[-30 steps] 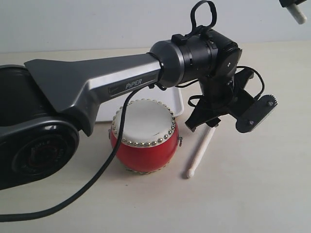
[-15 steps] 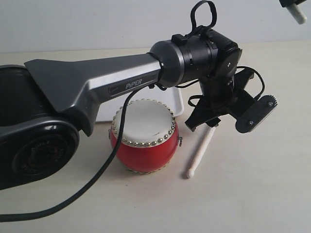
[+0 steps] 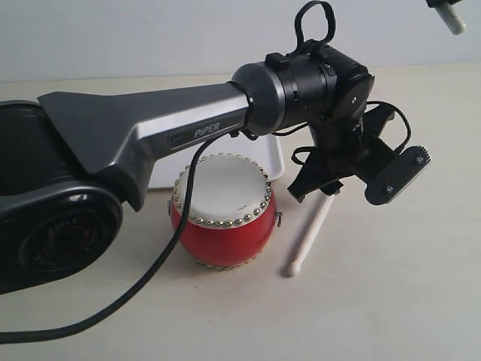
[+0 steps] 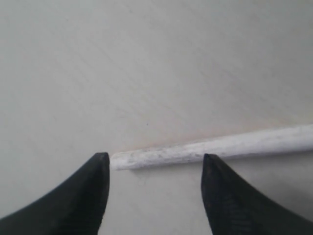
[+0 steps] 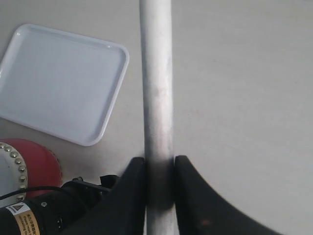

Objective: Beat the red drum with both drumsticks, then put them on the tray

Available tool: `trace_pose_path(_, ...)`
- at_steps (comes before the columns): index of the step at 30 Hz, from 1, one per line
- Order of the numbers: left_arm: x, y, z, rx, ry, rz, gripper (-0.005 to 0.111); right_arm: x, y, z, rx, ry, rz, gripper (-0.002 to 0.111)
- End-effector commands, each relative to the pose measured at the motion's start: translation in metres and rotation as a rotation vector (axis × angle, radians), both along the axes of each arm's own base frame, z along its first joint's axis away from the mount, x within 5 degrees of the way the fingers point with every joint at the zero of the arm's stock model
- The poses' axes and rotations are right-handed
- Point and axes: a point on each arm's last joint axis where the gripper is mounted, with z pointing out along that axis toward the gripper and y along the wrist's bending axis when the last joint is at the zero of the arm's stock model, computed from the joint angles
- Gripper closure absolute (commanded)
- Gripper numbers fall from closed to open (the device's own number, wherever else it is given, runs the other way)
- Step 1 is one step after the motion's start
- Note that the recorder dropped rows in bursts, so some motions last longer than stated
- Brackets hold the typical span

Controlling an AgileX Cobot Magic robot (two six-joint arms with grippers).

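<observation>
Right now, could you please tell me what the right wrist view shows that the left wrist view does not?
Only the right wrist view: the tray, part of the red drum, and the right gripper shut on one drumstick. Only the left wrist view: the open left gripper, the other drumstick lying beyond its fingertips. Both: the pale table.
</observation>
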Motion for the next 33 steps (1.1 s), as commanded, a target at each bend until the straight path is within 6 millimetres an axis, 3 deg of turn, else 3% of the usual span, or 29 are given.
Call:
trace_pose_path(1,0.001,0.0,0.011,-0.008,-0.033,-0.004,0.052,-0.003,0.0,0.005,0.006,-0.019,0.0,0.108)
trace_pose_path(11,0.009,0.006,0.013,0.129,-0.205,-0.058,0.052,-0.003,0.0,0.005,0.006,-0.019,0.0,0.108)
trace_pose_path(22,0.012,0.006,0.014,0.111,-0.221,-0.06,0.052,-0.003,0.0,0.005,0.006,-0.019,0.0,0.108)
trace_pose_path(23,0.011,0.007,0.014,0.139,-0.228,-0.098,0.052,-0.003,0.0,0.005,0.006,-0.019,0.0,0.108)
trace_pose_path(26,0.005,0.017,0.007,0.404,-0.25,-0.498,0.052,-0.003,0.0,0.005,0.006,-0.019,0.0,0.108)
trace_pose_path(33,-0.009,0.013,0.002,0.417,-0.2,-0.514,0.052,-0.003,0.0,0.005,0.006,-0.019,0.0,0.108)
